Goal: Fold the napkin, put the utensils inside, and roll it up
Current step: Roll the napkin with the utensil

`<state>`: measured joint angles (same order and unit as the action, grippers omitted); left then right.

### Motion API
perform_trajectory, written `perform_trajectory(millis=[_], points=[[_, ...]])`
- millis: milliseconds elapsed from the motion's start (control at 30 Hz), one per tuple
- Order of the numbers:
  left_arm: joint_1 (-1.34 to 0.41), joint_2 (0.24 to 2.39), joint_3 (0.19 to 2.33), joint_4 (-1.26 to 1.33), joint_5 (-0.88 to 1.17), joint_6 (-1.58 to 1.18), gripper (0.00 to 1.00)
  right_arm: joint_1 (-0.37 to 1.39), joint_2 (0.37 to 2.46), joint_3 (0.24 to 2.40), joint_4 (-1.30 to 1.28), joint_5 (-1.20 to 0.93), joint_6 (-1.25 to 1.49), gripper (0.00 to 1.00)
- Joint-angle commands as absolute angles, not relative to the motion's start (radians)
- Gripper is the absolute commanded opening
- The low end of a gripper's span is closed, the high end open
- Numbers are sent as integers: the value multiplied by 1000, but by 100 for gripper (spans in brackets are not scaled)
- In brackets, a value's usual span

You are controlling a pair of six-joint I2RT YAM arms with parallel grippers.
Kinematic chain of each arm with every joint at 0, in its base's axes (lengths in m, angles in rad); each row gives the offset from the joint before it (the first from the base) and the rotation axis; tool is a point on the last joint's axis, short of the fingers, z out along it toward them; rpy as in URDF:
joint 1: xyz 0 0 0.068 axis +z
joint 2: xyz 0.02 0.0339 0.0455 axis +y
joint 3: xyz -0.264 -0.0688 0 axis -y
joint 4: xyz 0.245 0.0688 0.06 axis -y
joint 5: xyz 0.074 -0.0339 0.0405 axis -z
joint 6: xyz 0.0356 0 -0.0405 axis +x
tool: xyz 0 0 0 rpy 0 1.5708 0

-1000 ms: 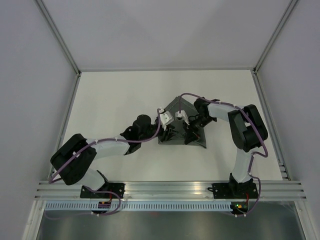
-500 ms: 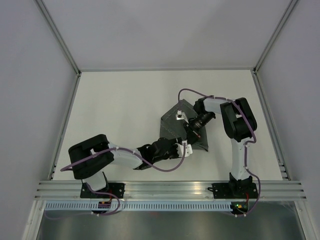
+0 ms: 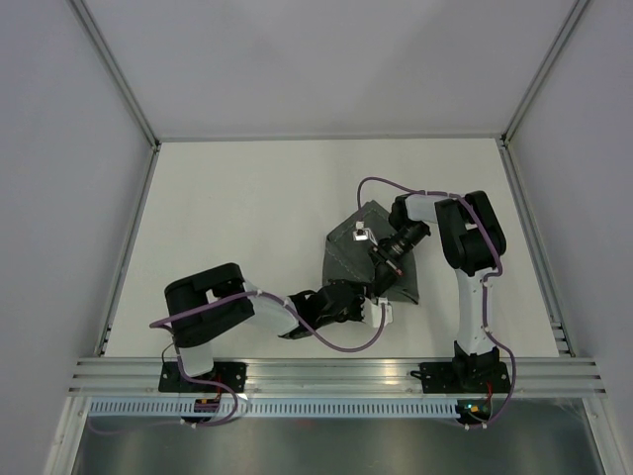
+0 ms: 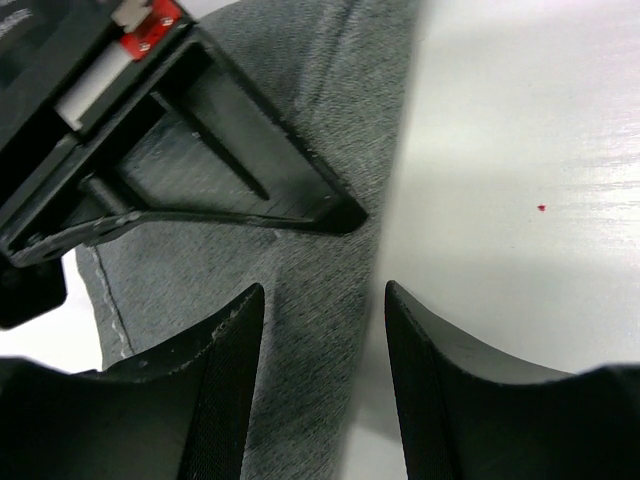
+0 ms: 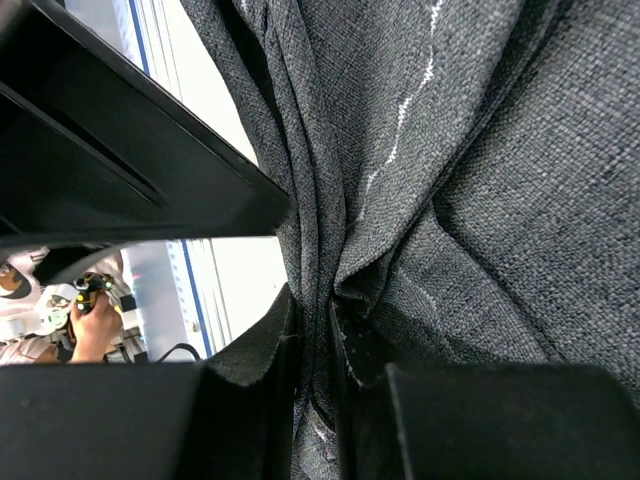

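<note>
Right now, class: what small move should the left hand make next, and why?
Probably ease forward and close on the edge of the napkin: the left hand is open, straddling that edge, while the right hand pinches a fold.

We see two arms, the left arm [image 3: 213, 305] and the right arm [image 3: 473, 242], each made of bulky black joint housings joined by smooth white links [image 3: 479, 315]; a thin purple cable [image 3: 341, 348] loops along each arm; the black bases [image 3: 203, 378] are squat and blocky; the left fingers [image 4: 220, 390] are matte black, broad and tapering; a red label [image 4: 152, 27] beside a white block marks the right arm's black end frame.
</note>
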<state>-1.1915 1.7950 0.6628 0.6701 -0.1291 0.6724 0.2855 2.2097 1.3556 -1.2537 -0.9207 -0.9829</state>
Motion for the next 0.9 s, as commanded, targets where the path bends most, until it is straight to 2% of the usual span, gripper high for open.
perform_trajectory(millis=[0,233,400,633,667,867], points=[[-1206,1830,716,634,-92,744,57,268,2267,1350,-1135,-746,-1034,3],[-1223,1858,727,618,-94,730,54,265,2279,1365,-1155,-750,-1040,2],[-1226,1888,739,575,-66,735,49,264,2292,1373,-1169,-758,-1043,3],[-1226,1922,784,470,-22,723,27,264,2304,1387,-1175,-758,-1043,3],[-1226,1924,788,463,-18,715,21,264,2304,1387,-1175,-758,-1042,3],[-1224,1943,824,362,35,675,6,264,2301,1387,-1174,-758,-1042,4]])
